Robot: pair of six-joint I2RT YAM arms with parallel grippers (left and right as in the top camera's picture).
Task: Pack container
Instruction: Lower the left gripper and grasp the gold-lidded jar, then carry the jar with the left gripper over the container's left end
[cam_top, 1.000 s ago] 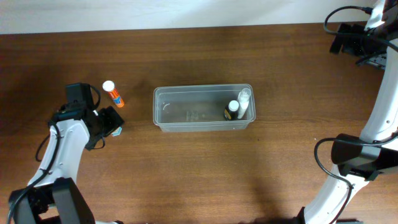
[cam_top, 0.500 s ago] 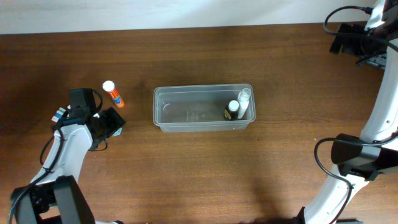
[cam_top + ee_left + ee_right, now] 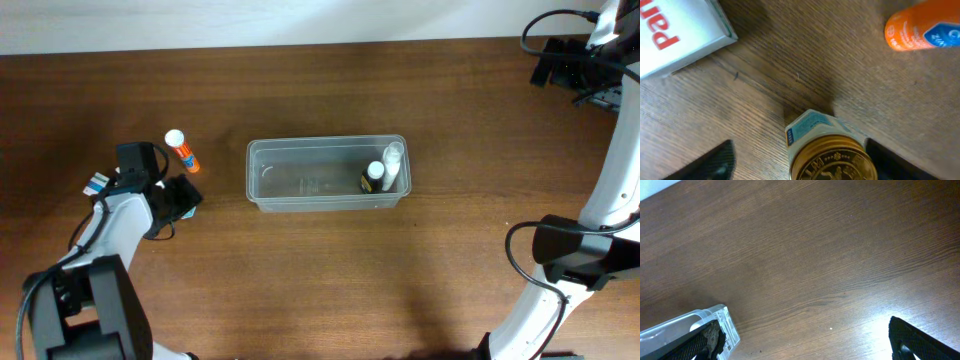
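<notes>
The clear plastic container (image 3: 300,180) lies mid-table; its corner shows in the right wrist view (image 3: 722,322). At its right end are a dark bottle with a white cap (image 3: 374,175) and a pale tube (image 3: 392,164). My left gripper (image 3: 183,199) is open left of the container. A gold-lidded jar with a blue label (image 3: 832,152) stands between its fingers (image 3: 800,162), close to the right finger. An orange bottle with a white cap (image 3: 182,151) lies just beyond it (image 3: 925,30). My right gripper (image 3: 552,62) is open and empty at the far right (image 3: 810,345).
A white box with red lettering (image 3: 675,30) lies on the table near the left gripper. The right arm reaches in from the front edge of the wooden table.
My left arm has shifted slightly to the right and toward the front. The right arm and the container have not moved.
</notes>
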